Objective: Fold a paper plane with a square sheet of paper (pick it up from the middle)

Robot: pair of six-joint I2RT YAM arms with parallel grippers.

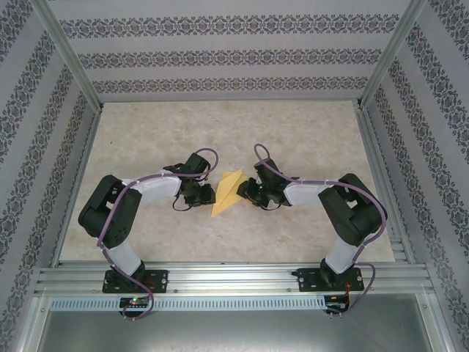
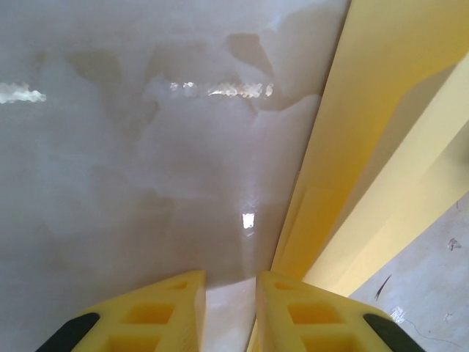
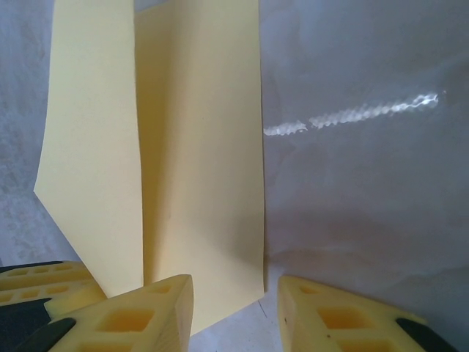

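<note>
1. Your top external camera hangs above and behind the arms, looking down and forward from well off: the left arm's base (image 1: pixel 135 281) and right arm's base (image 1: pixel 330 279) sit at the bottom edge, and the whole table (image 1: pixel 308 132) lies ahead.
2. Your left wrist camera looks out past the left gripper (image 2: pixel 230 312), very close to the table, with the yellow paper (image 2: pixel 381 147) along its right side.
3. Your right wrist camera looks past the right gripper (image 3: pixel 236 312), equally close, the paper at its left and centre.
4. All three views share that paper and the table surface just around it, mid-table in your overhead view.
</note>
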